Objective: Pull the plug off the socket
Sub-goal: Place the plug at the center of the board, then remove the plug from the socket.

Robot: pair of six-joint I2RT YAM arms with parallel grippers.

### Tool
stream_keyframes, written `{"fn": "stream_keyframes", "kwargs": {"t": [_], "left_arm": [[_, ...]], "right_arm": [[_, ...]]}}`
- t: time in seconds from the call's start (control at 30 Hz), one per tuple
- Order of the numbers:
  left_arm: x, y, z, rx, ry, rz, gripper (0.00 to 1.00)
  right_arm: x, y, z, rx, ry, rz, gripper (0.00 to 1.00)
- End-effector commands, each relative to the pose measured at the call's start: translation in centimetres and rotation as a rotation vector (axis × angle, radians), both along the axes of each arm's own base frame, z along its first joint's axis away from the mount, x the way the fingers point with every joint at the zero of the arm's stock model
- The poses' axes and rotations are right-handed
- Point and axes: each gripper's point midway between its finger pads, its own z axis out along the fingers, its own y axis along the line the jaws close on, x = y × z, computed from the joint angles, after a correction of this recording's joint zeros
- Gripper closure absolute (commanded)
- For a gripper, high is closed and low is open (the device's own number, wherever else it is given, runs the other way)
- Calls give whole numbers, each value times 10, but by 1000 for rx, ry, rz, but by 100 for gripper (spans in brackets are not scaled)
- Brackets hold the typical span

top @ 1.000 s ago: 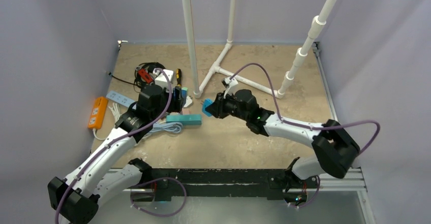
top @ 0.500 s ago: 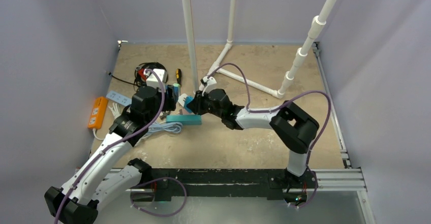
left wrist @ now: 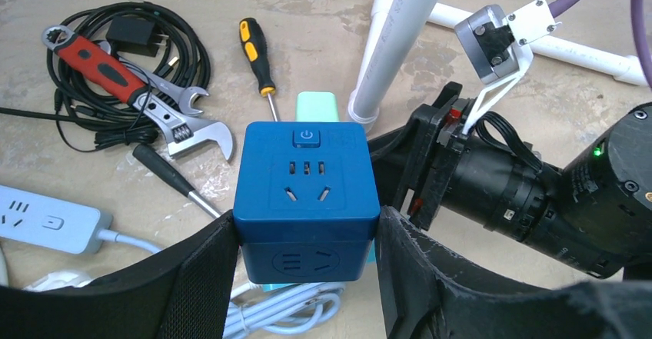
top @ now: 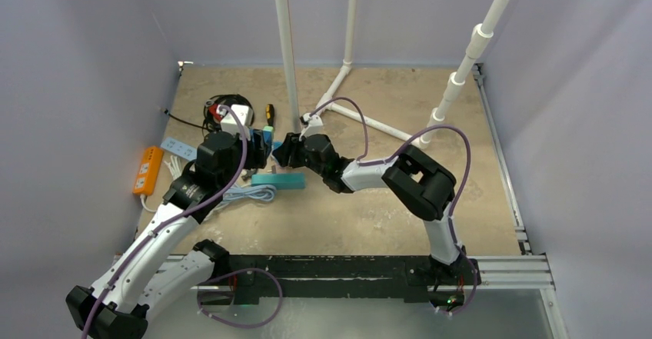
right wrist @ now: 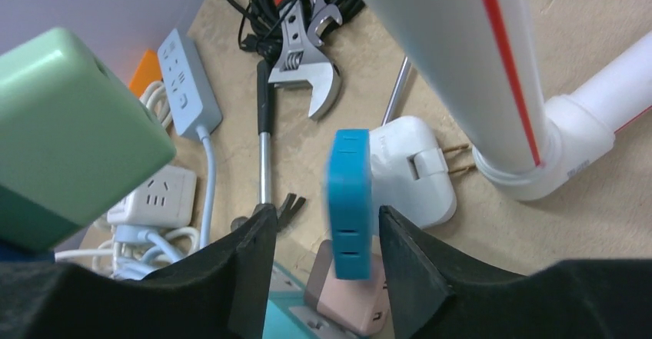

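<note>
My left gripper (left wrist: 306, 235) is shut on a dark blue cube socket (left wrist: 306, 189) and holds it by its two sides. A mint green plug (left wrist: 317, 108) sticks out of the cube's far side; in the right wrist view it (right wrist: 69, 139) is close at the upper left. My right gripper (right wrist: 327, 216) is open, right beside the cube (top: 283, 151). A flat light-blue block (right wrist: 350, 201) stands between its jaws, nearer the right finger, and I see no contact. In the top view the left gripper (top: 260, 145) and the plug (top: 267, 133) sit just left of it.
A red-handled wrench (left wrist: 100, 70) on coiled black cable, a screwdriver (left wrist: 257, 51) and a white power strip (left wrist: 46, 224) lie to the left. An orange strip (top: 147, 170), a teal strip (top: 277, 179) with a pink adapter (right wrist: 350, 297), a white adapter (right wrist: 407, 170) and PVC pipes (top: 286, 47) crowd around.
My right arm has swung left from the table's middle, elbow folding, until its gripper sits beside the cube. My left gripper has shifted slightly left with the cube.
</note>
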Motion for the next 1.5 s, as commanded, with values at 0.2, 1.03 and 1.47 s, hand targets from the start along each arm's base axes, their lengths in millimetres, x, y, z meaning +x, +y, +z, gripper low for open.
{"fn": "stream_keyframes", "kwargs": {"t": [0.2,1.03,1.47], "left_arm": [[6,-15,21,-42,-81,-79,100],[-24,-76,38,-168,-111,-454,100],[-102,-144,55,-390,-71,-1083,100]], "right_arm": [[0,-5,45,90,-66,-32,33],[-108,-158,140,229,-281,87,9],[-192,-187,187,229,-584,392,7]]}}
